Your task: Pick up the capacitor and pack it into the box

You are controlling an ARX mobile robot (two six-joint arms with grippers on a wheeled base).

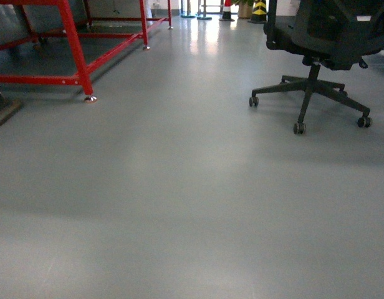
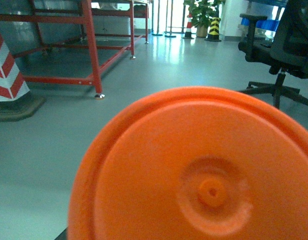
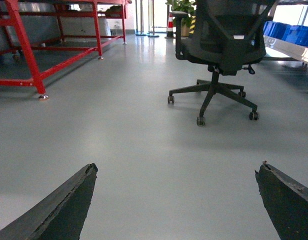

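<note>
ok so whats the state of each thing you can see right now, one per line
right gripper: open, fingers spread wide, nothing between them
orange round object: close to the left wrist camera, fills the lower view; held in the left gripper
office chair: upright on its castors, nobody in it
red frame: standing on its feet
striped cone: upright
box, capacitor: not in view

Surface: grey floor (image 1: pixel 179 205), glossy, light reflections at far end.
On floor, left: red frame (image 1: pixel 76 47) on metal feet.
On floor, right: black chair (image 1: pixel 313 81) on castors.
Left edge: striped cone (image 2: pixel 6 70).
</note>
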